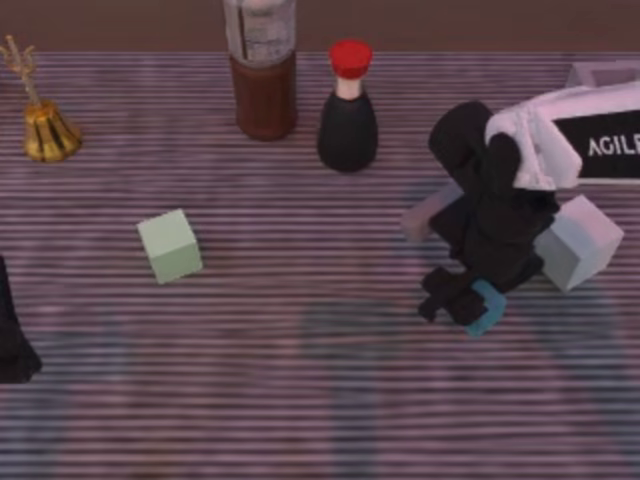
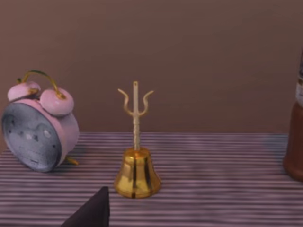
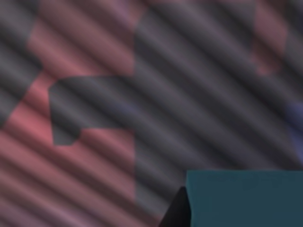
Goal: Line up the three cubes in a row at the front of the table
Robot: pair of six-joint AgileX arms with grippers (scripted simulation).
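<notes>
Teal cube (image 1: 488, 308) is held in right pincer (image 1: 470, 305) above bench (image 1: 300, 400); mint cube (image 1: 170, 246), lilac-white cube (image 1: 580, 243) still unaligned.

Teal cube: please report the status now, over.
Right tool shut on teal cube, lifted over the table's right half. Left tool parked at left edge. Mint cube and lilac-white cube unplaced.

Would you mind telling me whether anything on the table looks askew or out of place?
Nothing is spilled or damaged. The mint-green cube sits rotated askew to the table stripes, far left of the lilac-white cube. The bottles and bell stand upright.
</notes>
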